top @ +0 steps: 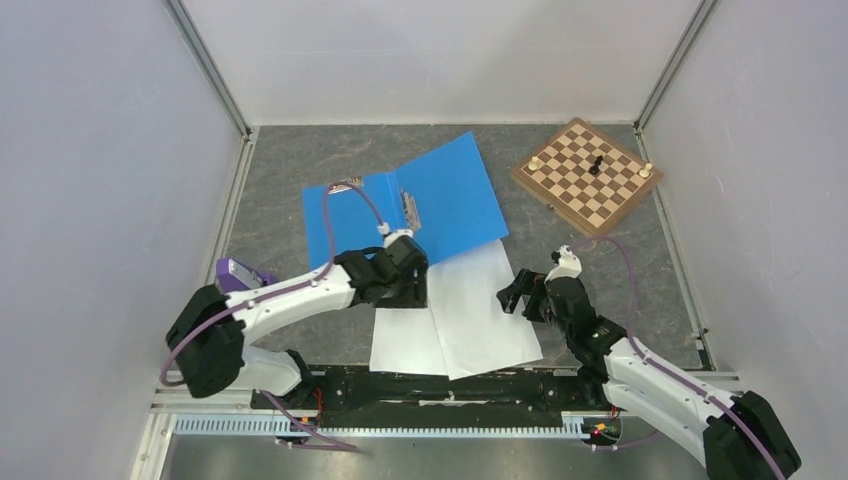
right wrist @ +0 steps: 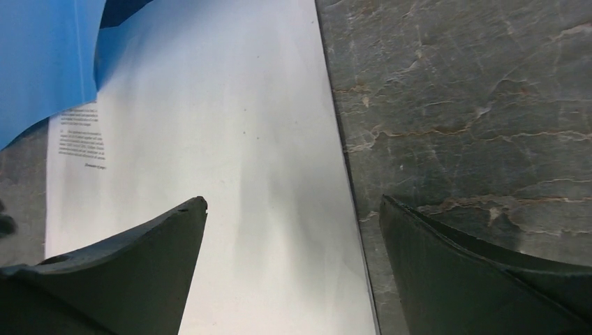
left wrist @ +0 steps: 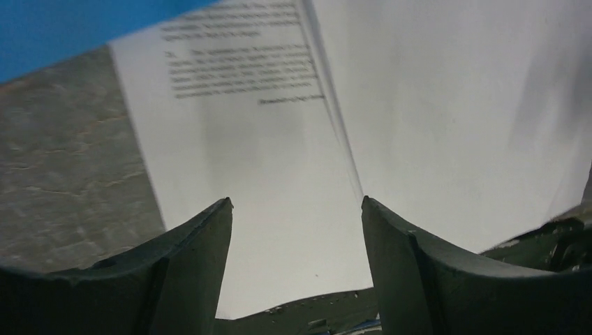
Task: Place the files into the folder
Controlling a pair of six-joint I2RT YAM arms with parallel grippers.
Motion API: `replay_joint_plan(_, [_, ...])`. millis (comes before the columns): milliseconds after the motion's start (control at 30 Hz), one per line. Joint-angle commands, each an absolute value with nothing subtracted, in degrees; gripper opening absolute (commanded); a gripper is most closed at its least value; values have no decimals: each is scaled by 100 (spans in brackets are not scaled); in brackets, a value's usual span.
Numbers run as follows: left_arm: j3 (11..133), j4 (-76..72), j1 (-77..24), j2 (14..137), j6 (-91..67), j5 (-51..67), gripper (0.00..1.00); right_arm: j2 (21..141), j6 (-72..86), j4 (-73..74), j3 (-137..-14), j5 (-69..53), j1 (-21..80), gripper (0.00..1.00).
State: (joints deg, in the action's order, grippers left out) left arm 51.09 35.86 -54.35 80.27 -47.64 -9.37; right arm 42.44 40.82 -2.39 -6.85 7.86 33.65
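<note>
Nearest, at 6 o'clock on the grey table, the files lie as overlapping white sheets, their far edge meeting the folder. The left gripper stands over the left sheet, jaws moderately apart and holding nothing. The right gripper is spread wide astride the files' right edge, also holding nothing. Beyond, toward 12 o'clock, the blue folder lies open, its metal clip showing. At 2 o'clock sits a wooden chessboard with a few pieces.
</note>
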Motion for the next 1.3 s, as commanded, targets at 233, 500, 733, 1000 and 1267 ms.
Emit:
replay_joint_plan(233, [3692, 2672, -4002, 7489, -4251, -402, 83, 4947, 3253, 50, -940, 632, 3330, 98])
replay_joint_plan(500, [3464, 2275, -4028, 7773, -4316, -84, 84, 5095, 3294, -167, -821, 119, 3339, 98])
replay_joint_plan(733, [3554, 2056, -4562, 8110, -4632, 142, 83, 4967, 3742, -297, -617, 16, 3588, 98])
replay_joint_plan(1000, [3746, 1950, -5258, 8401, -5015, 161, 83, 4723, 3970, 70, -657, 375, 4052, 98])
replay_joint_plan(1267, [4115, 3054, -5213, 7789, -4867, -797, 84, 4889, 3309, 660, -1263, 1031, 3843, 98])
